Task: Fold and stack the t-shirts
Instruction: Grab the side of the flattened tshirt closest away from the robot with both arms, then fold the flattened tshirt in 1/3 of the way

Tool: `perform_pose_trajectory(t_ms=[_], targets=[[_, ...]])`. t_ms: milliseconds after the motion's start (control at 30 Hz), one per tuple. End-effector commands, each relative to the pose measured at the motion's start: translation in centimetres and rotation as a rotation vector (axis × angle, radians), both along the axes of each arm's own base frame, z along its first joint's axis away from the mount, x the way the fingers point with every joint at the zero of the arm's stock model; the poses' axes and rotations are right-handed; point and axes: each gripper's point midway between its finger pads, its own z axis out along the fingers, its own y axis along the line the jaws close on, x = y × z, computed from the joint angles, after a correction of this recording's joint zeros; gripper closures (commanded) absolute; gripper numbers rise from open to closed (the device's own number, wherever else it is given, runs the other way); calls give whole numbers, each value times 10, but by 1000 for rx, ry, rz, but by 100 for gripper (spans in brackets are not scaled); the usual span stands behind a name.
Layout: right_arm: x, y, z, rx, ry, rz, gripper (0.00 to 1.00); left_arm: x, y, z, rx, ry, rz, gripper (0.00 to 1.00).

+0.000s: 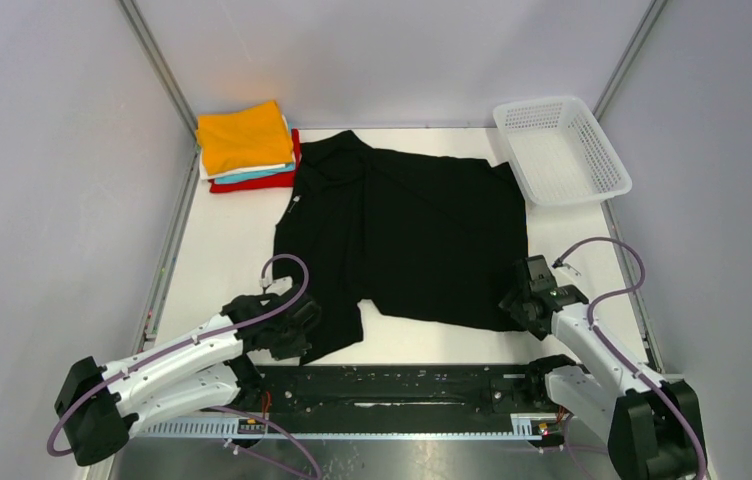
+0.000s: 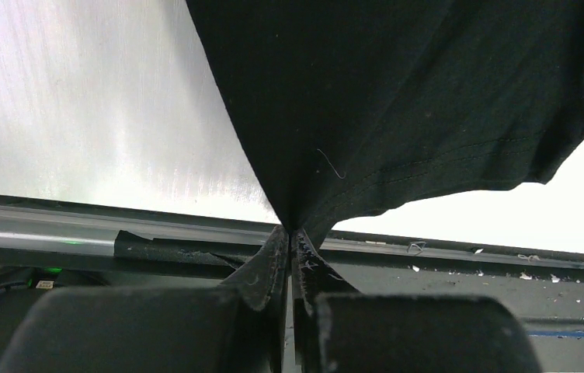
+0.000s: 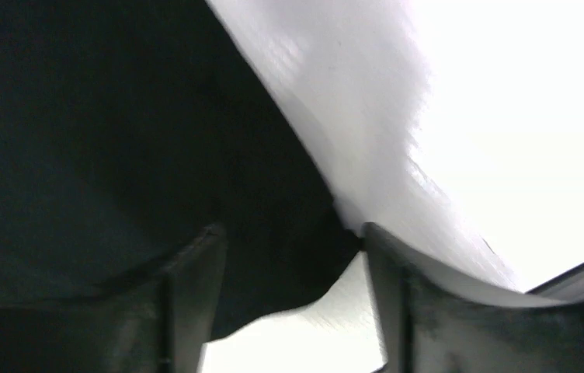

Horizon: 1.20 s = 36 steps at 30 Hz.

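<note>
Left gripper [image 2: 290,233] is clenched on the near hem of the black t-shirt [image 1: 422,240], with the cloth drawn into a peak. Right gripper [image 3: 290,233] has its jaws apart, astride the shirt's near right corner. We see the shirt spread flat mid-table [image 1: 222,250]. White mesh basket [image 1: 564,150] sits far right, just beside the shirt. Folded stack [image 1: 244,140], orange on top, sits far left beside the shirt.

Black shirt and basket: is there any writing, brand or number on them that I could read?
No text can be read in any view.
Black shirt: a tiny white mark near its left edge, too small to read.
Basket: no writing shows.
</note>
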Motion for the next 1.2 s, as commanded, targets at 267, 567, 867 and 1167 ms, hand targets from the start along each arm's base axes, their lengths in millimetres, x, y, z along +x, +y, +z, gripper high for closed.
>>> perform_pose_trajectory(t_ms=[267,567,867,1167], targets=[[1,-2,-3,-3,-11,-34,100,-16,1,23,-20,64,-13,100],[-28,1,26,78,-64,-94,100,-61,-4,30,-157,227,-16,100],[-36,4,55,95,-61,-22,100,-78,-12,51,-262,258,-68,100],[-11,9,58,93,-131,32,100,-7,-82,79,-457,-33,-220,100]])
